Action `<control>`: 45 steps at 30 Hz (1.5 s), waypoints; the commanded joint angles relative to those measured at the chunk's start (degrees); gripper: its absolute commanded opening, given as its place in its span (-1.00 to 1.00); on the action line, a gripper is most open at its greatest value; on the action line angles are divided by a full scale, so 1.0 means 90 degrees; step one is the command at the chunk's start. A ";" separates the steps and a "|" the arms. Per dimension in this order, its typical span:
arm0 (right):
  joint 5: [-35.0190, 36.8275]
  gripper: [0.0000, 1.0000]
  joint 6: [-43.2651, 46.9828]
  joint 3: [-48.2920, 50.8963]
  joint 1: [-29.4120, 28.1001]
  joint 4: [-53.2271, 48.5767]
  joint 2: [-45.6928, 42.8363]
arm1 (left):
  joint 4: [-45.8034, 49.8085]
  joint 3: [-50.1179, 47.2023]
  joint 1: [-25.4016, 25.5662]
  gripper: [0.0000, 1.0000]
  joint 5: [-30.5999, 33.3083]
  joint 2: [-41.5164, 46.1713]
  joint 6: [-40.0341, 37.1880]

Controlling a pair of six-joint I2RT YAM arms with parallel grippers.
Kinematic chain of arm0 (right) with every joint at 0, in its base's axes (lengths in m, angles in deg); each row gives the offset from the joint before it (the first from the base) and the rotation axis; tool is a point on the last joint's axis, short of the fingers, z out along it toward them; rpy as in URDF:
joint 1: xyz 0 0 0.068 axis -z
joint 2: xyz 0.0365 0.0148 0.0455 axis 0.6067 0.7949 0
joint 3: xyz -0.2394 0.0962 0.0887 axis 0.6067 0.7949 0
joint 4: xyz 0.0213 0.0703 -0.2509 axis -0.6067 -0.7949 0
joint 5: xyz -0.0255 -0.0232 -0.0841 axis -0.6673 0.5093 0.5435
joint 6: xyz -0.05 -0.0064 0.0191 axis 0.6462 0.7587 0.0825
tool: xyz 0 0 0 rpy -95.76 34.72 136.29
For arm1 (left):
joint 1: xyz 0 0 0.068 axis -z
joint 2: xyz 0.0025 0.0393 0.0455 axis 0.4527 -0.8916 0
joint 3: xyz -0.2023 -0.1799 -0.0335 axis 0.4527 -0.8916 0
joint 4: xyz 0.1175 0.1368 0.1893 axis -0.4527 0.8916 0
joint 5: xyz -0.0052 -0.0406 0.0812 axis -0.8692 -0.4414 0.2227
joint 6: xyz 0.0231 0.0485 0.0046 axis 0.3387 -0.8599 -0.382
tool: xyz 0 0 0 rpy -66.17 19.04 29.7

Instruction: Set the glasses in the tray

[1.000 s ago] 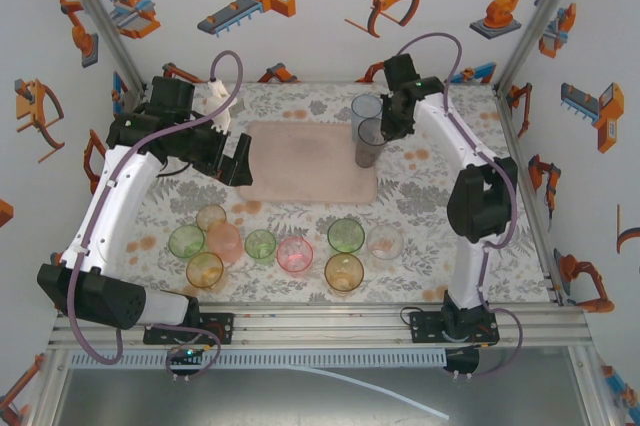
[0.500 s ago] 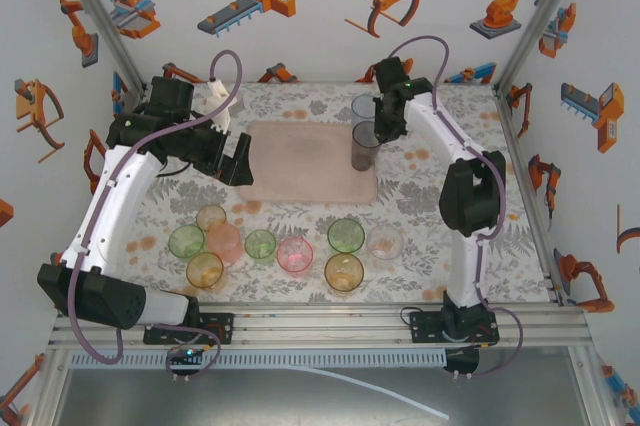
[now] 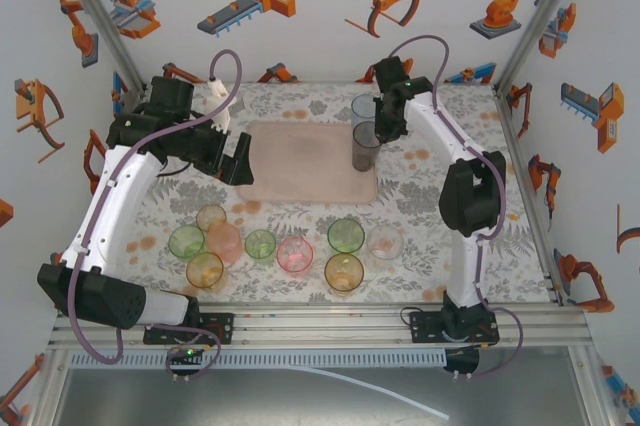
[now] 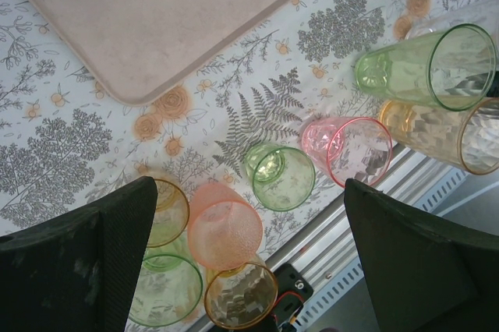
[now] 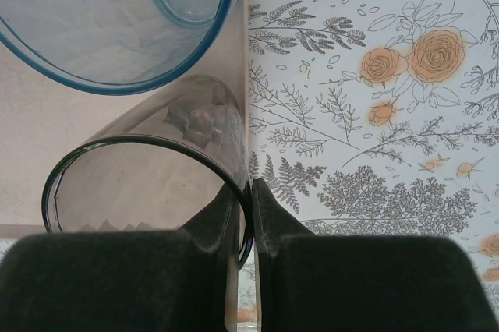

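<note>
The right tool [image 5: 249, 215] is nearly closed and pinches the smoky grey tumbler [image 5: 140, 184] by its rim wall, one finger inside and one outside. The tumbler is upright, long axis vertical, directly below the tool. It sits just inside the right edge of the tray [image 3: 300, 158], close beside the pale blue tumbler [image 5: 117, 12]. Whether its base rests on the tray cannot be told, so the release likely turns on that. The left tool [image 3: 240, 159] is wide open and empty at the tray's left edge, and is the nearer one to the other glasses [image 3: 294, 252] on the bench [image 3: 425, 188].
</note>
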 commanded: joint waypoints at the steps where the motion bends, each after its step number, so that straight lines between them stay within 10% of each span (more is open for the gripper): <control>1: -0.0009 -0.85 0.0013 -0.0277 -0.0044 -0.0056 0.0064 | -0.0026 -0.0057 -0.0042 0.94 -0.0155 0.0157 0.0064; 45: -0.0132 -0.21 0.0213 -0.0182 -0.0126 -0.0468 -0.0602 | -0.0051 -0.0115 -0.0115 0.94 -0.0083 0.0372 0.0026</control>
